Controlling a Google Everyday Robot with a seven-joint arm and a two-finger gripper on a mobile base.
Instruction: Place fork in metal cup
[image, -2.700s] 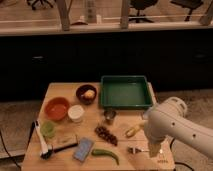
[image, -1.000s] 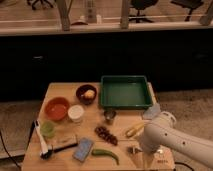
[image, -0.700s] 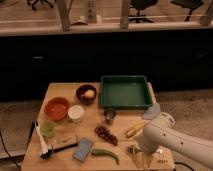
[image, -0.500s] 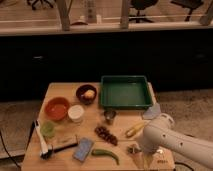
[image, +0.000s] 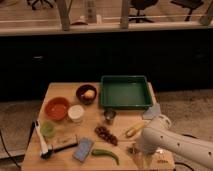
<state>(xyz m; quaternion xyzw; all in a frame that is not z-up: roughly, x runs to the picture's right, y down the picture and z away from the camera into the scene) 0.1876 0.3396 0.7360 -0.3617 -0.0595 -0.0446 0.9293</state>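
Observation:
The metal cup is a small shiny grey cylinder. It stands upright near the middle of the wooden table, just in front of the green tray. My white arm reaches in from the right. My gripper points down at the table's front right corner, well to the right of and nearer than the cup. The fork shows only in part, just left of and under the gripper; the rest is hidden by the arm.
A green tray is at the back right. A dark bowl, orange bowl, white cup, green cup and white-handled brush are on the left. Grapes, a yellow item, a green pepper and a blue packet are in front.
Since the earliest frame my arm has swung left and lowered over the table's front right corner. Over the last second it has barely moved. Nothing else on the table has shifted.

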